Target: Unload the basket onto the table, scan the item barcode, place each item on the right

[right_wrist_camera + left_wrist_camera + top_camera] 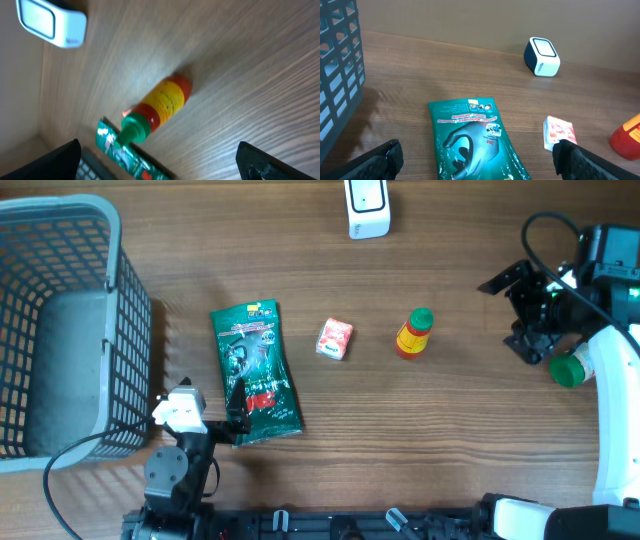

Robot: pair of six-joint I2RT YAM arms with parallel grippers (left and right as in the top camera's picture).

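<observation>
My left pincer (pixel 477 152) and right pincer (pixel 522 312): both apart, empty. The green packet (pixel 255 370) lies flat on worktop (pixel 450 440) near basket (pixel 130 300). Barcode not visible. I'd pinch one edge, leave the barcode uncovered, and face it squarely to scanner (pixel 367 208).

sauce bottle (pixel 413 334) upright, white scanner (pixel 367 207) nearby

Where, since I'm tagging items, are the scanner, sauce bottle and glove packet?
scanner (pixel 367 200), overhead view, its top face.
sauce bottle (pixel 410 339), overhead view, yellow-red body.
glove packet (pixel 467 144), left wrist view, printed glove picture.
</observation>
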